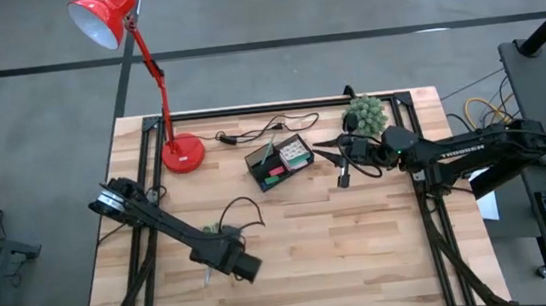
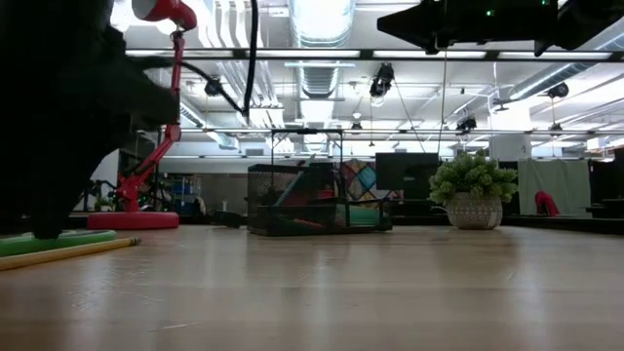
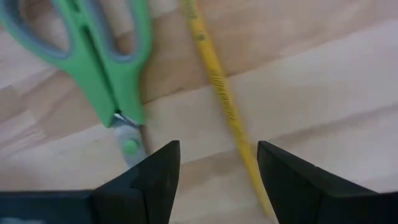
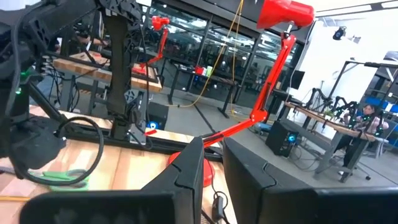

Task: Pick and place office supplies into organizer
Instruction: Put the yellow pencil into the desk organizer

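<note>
Pencil (image 3: 219,93) and scissors (image 3: 99,59) lie side by side on the table (image 1: 363,255) near its front-left corner, directly under my left tool (image 3: 217,171). That tool hangs low over them with its fingers about half open and empty; in the left wrist view the pencil runs between the two fingers, and the scissors' pivot sits just beside one of them.

I judge the pencil light, stiff and thin. It will roll if nudged, so the fingers should close across its shaft near mid-length, square to it, with the tips almost on the wood. Its painted surface looks smooth, so I expect some slip if the grip is off-centre.

The scissors I judge heavier and unbalanced toward the handles. The plastic handle loops offer the broadest hold; the blades are thin and lie flat, so they are harder to get under. With the two items so near each other, closing on one could push the other.

The organizer (image 1: 279,162) stands toward the table's back edge, near the middle, with some supplies already in it. My right tool (image 1: 344,156) hangs just beside it, fingers nearly closed, holding nothing that I can see.
</note>
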